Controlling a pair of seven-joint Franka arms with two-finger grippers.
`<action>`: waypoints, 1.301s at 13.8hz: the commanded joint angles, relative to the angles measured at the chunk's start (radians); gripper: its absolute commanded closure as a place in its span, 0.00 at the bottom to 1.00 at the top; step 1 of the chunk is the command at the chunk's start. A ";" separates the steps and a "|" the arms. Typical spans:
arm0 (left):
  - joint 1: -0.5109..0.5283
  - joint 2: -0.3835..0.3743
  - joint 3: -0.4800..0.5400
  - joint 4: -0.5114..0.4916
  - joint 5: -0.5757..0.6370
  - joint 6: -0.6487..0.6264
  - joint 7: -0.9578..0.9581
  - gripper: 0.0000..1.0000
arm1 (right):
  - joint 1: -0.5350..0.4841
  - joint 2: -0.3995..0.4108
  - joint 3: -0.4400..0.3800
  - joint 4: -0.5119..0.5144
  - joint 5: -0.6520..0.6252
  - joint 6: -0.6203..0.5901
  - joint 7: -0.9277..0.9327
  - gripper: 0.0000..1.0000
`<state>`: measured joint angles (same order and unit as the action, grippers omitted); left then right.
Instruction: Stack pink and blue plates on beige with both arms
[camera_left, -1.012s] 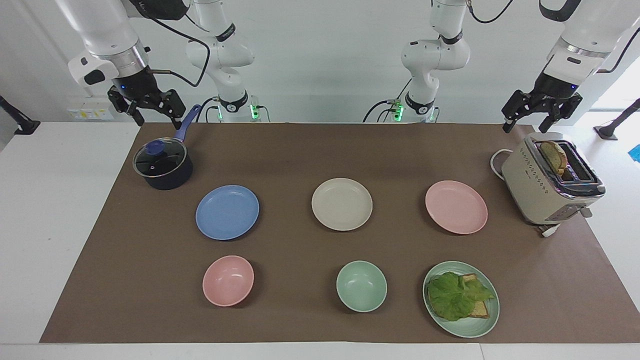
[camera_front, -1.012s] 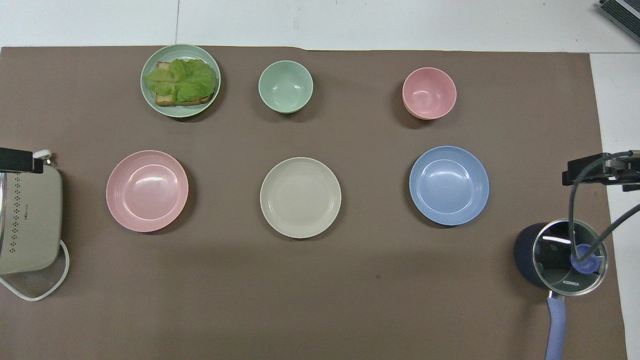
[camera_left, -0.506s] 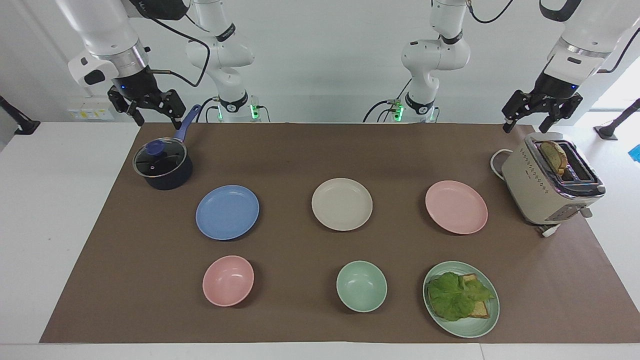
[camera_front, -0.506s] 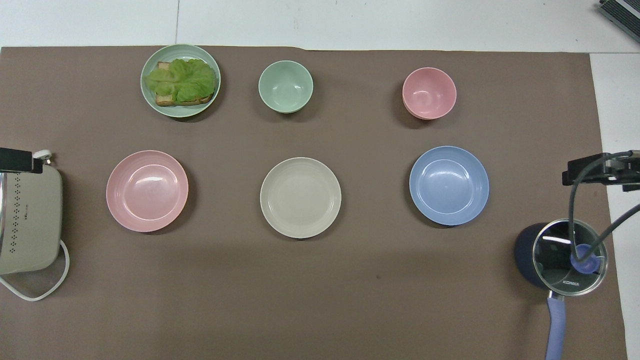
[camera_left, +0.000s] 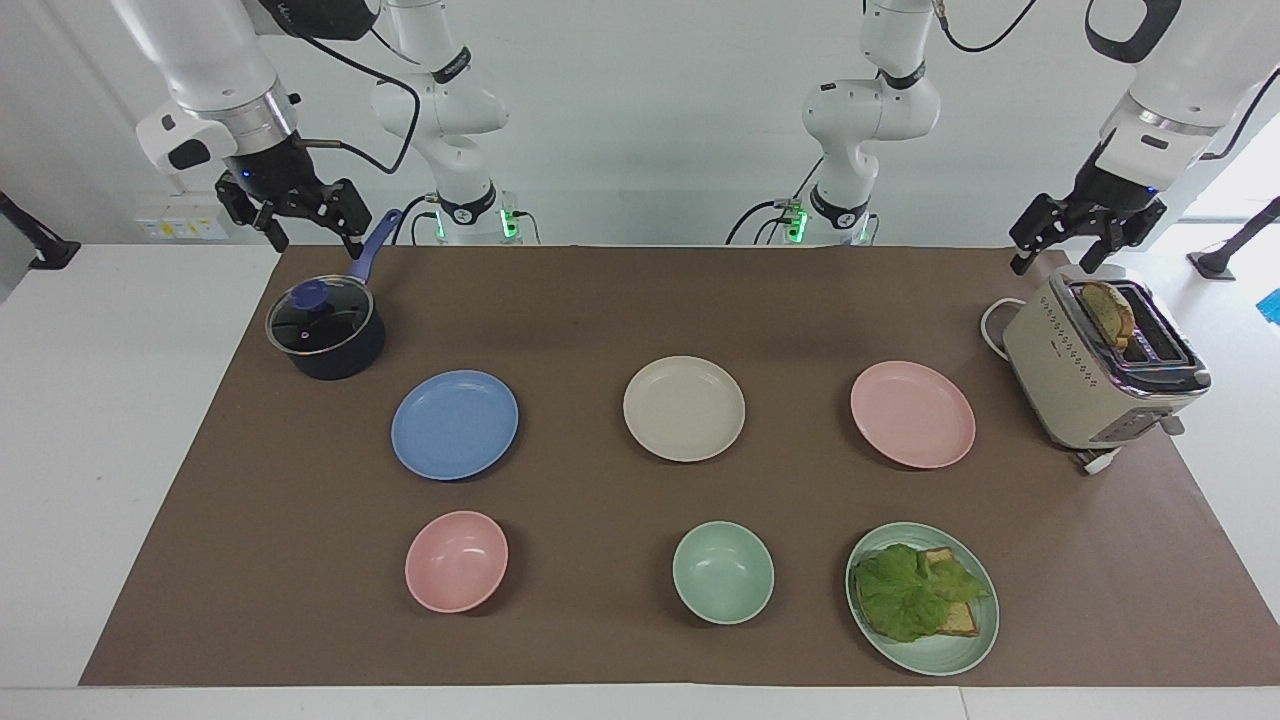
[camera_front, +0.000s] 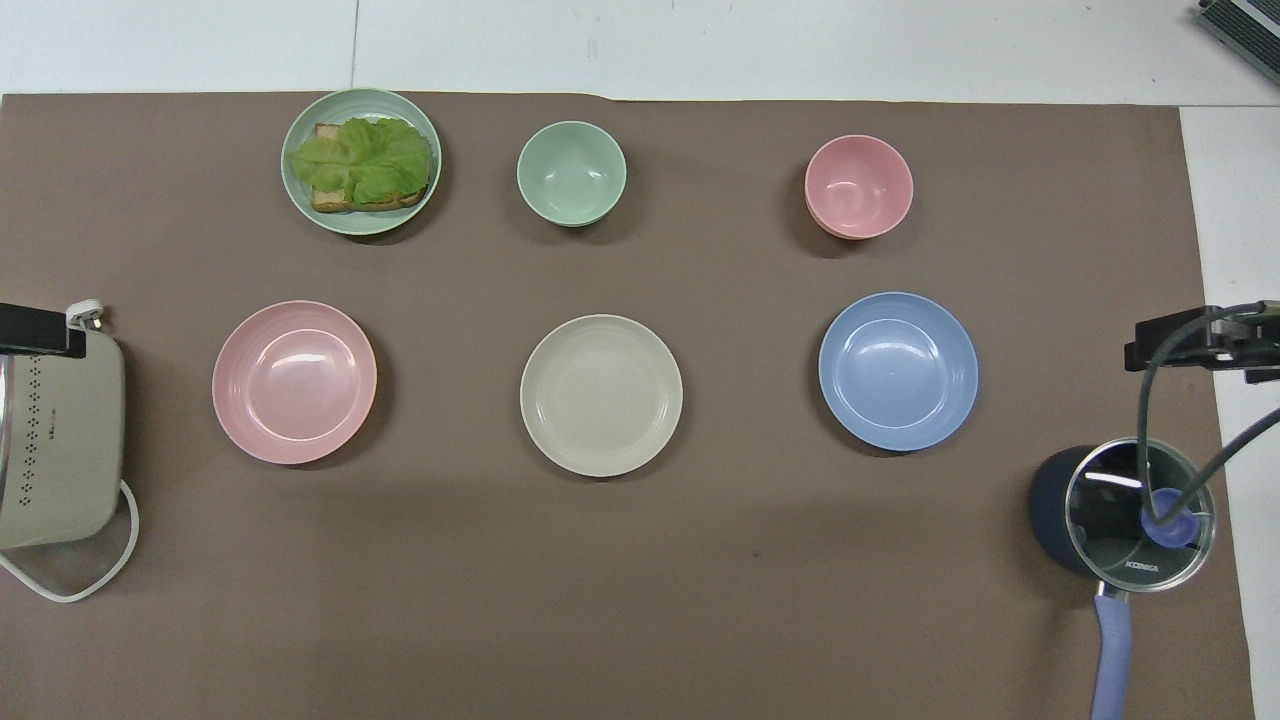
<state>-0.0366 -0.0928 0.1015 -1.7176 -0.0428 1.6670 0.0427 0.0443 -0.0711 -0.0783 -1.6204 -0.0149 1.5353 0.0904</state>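
Three plates lie in a row across the brown mat. The beige plate is in the middle. The blue plate lies toward the right arm's end, and the pink plate toward the left arm's end. All three are bare and apart from each other. My right gripper hangs open near the saucepan, holding nothing. Above the toaster's end farthest from the robots, my left gripper is open too, with nothing in it.
A dark-blue lidded saucepan stands beside the blue plate, nearer the robots. A toaster with bread stands beside the pink plate. Farther from the robots sit a pink bowl, a green bowl and a green plate with lettuce and bread.
My left gripper has shifted slightly over the toaster. The right arm and all the dishes have stayed put.
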 joint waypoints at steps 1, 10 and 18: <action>0.003 0.007 0.000 -0.080 0.018 0.074 0.000 0.00 | -0.011 -0.010 0.006 0.001 0.007 -0.004 0.015 0.00; 0.018 0.169 -0.002 -0.240 0.017 0.275 -0.012 0.00 | -0.011 -0.010 0.008 0.001 0.007 -0.003 0.015 0.00; 0.017 0.269 -0.002 -0.379 0.015 0.487 -0.011 0.00 | -0.011 -0.010 0.008 0.001 0.007 -0.004 0.015 0.00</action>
<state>-0.0271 0.1777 0.1051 -2.0521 -0.0424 2.1068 0.0417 0.0443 -0.0711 -0.0783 -1.6204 -0.0149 1.5353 0.0904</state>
